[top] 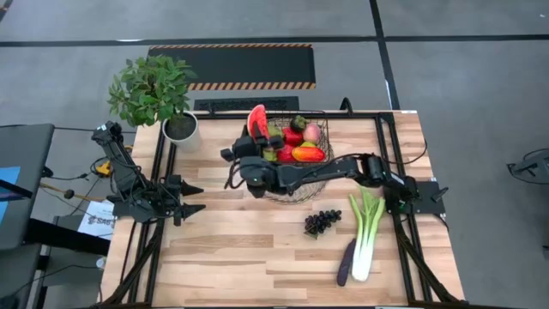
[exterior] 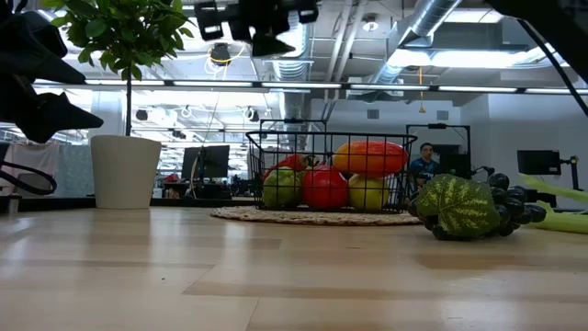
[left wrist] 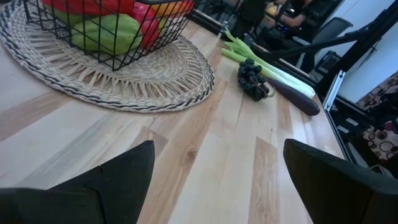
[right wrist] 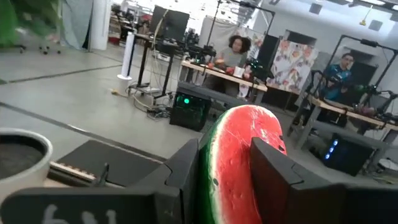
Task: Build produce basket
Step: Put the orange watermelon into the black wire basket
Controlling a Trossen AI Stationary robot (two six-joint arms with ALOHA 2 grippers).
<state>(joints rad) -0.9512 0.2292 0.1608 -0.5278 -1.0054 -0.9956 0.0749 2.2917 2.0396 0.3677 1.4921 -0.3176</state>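
My right gripper (top: pixel 255 137) reaches across the table and is shut on the watermelon slice (top: pixel 257 120), high over the far left corner of the dark wire basket (top: pixel 319 114). The basket stands on a round woven mat (left wrist: pixel 155 87) and holds a red apple (top: pixel 292 136), a peach (top: pixel 311 132), a mango (top: pixel 308 154) and green pears (exterior: pixel 281 187). The dark grapes (top: pixel 322 223), leek (top: pixel 367 232) and eggplant (top: pixel 346 262) lie on the table. My left gripper (top: pixel 196 197) waits open at the table's left side. My right gripper pinches the watermelon slice (right wrist: pixel 239 155) between its two fingers. One finger (right wrist: pixel 186 174) is at the green rind side (right wrist: pixel 208 186) and the other (right wrist: pixel 273 180) on the red flesh. The fingers lie about level and point toward the far edge. The slice stands upright, lifted clear.
A leafy plant in a white pot (top: pixel 180 129) stands at the far left, close to the right gripper. Bare wood (top: pixel 249 240) lies between the left gripper and the grapes. People sit at desks (right wrist: pixel 233 46) in the room beyond the table.
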